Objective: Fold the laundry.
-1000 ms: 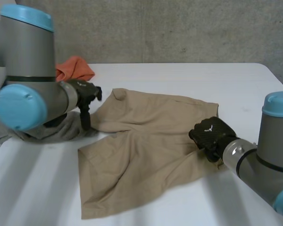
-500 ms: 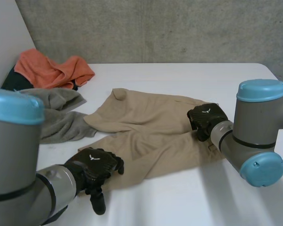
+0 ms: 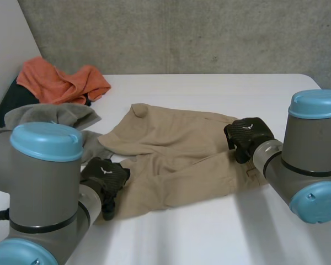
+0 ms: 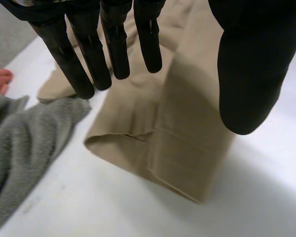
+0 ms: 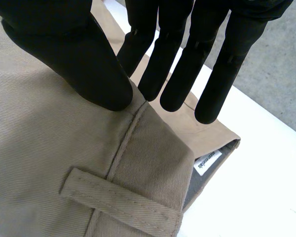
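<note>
Rough grey concrete wall [image 3: 209, 33] backs a smooth white tabletop [image 3: 209, 88]. A pair of tan twill shorts [image 3: 176, 149] lies in the middle of it, waistband toward the robot's right. The legs point to the left, and the near leg is doubled over itself into a flat, soft-edged band.

The left hand [image 3: 105, 178] hangs over the end of that near leg. In the left wrist view its fingers [image 4: 89, 54] are straight and spread well away from the thumb [image 4: 251, 64], holding nothing. Below them the leg hem [image 4: 187, 168] shows a stitched, squared cuff with a rounded fold beside it.

The right hand [image 3: 247, 135] sits on the waistband [image 5: 153, 143] at the far right corner of the shorts. Its fingers [image 5: 175, 64] are straight and side by side, and its blunt thumb [image 5: 79, 54] rests its tip on the raised waistband seam. The fabric there has a fine diagonal weave. A narrow belt loop [image 5: 123, 200] is sewn across it, and a small white label [image 5: 207, 162] peeks from the grey inner lining at the corner.

At the tabletop's far left lies a heap of laundry. It holds a crumpled orange cloth [image 3: 60, 83], a thick, nubby grey towel [image 3: 49, 116] that touches the shorts' far leg, and a dark cloth [image 3: 11, 102] under them.
</note>
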